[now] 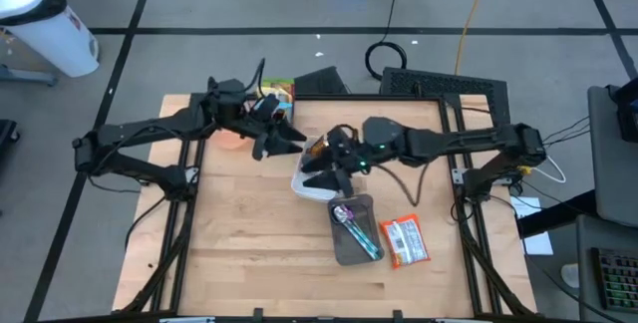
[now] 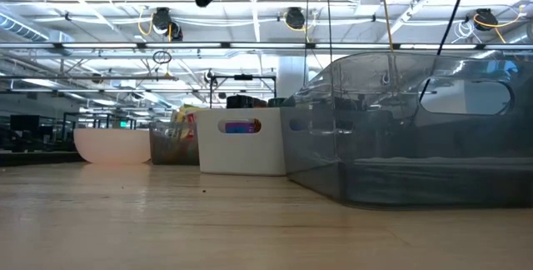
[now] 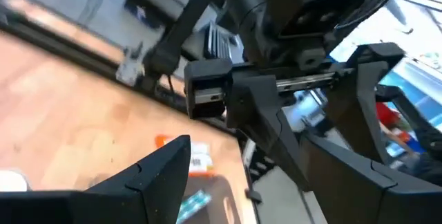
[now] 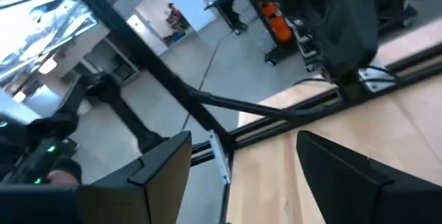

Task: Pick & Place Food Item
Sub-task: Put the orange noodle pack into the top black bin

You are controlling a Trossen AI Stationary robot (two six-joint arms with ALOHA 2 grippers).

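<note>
1. Left gripper and right gripper are both spread, nothing held, raised over the white bin.
2. Snack pack lies right of the grey tray, untouched.
3. Right arm should be swung clear before descent.

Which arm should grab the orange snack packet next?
Probably the right. The right gripper is open above the white bin, on the orange packet's side. The left gripper, also open, hovers farther away.

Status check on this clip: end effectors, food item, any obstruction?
Left end effector and right end effector open, empty, above white bin. Orange snack packet on table, untouched. Grey tray beside it.
</note>
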